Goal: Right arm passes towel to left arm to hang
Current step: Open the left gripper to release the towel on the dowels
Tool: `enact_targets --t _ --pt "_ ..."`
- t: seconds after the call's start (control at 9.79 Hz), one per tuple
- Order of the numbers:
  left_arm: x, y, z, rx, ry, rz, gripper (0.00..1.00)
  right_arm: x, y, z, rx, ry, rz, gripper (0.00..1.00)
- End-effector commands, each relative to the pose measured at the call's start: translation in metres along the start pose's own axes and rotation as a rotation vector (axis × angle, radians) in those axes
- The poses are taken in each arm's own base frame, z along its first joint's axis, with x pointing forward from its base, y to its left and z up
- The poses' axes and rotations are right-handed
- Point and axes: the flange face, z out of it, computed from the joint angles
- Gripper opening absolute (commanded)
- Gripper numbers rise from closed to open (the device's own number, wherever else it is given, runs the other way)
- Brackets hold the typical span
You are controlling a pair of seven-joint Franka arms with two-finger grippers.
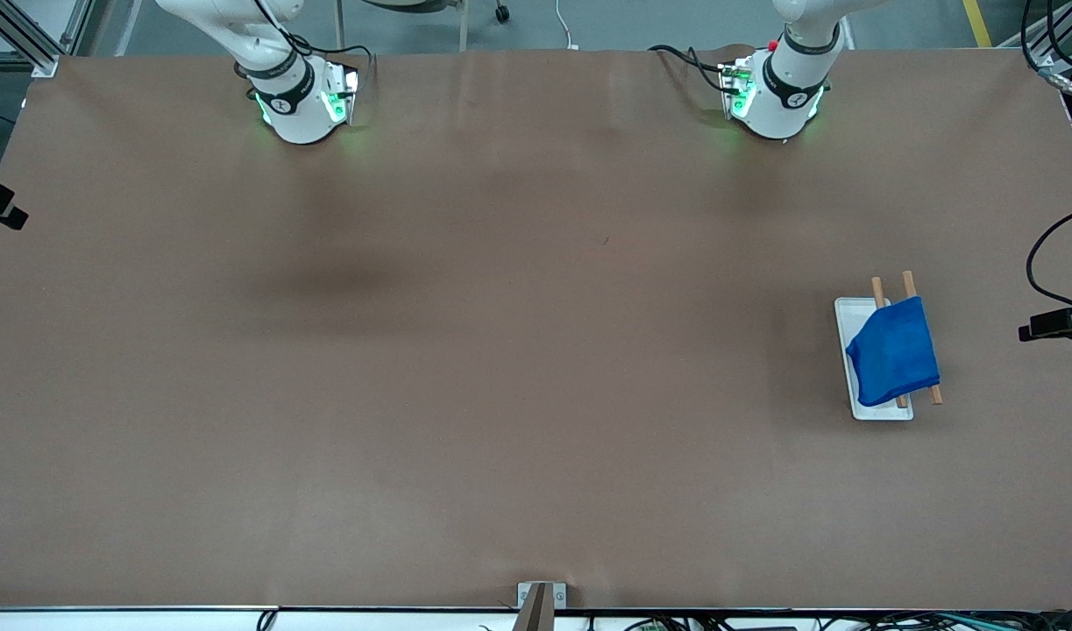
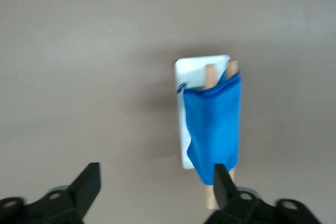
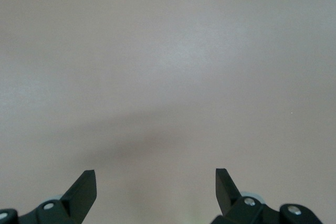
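The bright blue towel (image 1: 893, 352) hangs draped over two wooden rails (image 1: 877, 289) of a small rack with a white base (image 1: 848, 315), toward the left arm's end of the table. In the left wrist view the towel (image 2: 215, 129) covers most of the rails (image 2: 210, 74) above the white base (image 2: 197, 69). My left gripper (image 2: 156, 182) is open, up in the air over bare table beside the rack, nothing between its fingers. My right gripper (image 3: 156, 187) is open over bare brown table, holding nothing. The left hand shows at the right edge of the front view.
Both arm bases (image 1: 303, 105) (image 1: 777, 96) stand along the table's edge farthest from the front camera. Brown table surface (image 1: 500, 350) spreads around the rack.
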Motion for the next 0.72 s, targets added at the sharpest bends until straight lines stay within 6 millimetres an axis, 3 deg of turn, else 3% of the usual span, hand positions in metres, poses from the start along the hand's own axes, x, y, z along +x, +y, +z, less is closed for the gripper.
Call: enact_targets --t 0.0,0.31,0.61 --pt "0.002 0.064 -0.038 -0.006 0.064 -0.008 1.00 -0.001 0.001 -0.002 -0.013 -0.002 0.015 1.00" --pt "-0.025 0.141 -0.111 0.023 0.146 0.007 1.00 0.000 -0.002 -0.003 -0.003 0.002 0.009 1.00" --pt "-0.078 0.207 -0.171 0.032 0.153 0.018 1.00 0.000 -0.002 -0.003 -0.003 0.005 0.009 1.00"
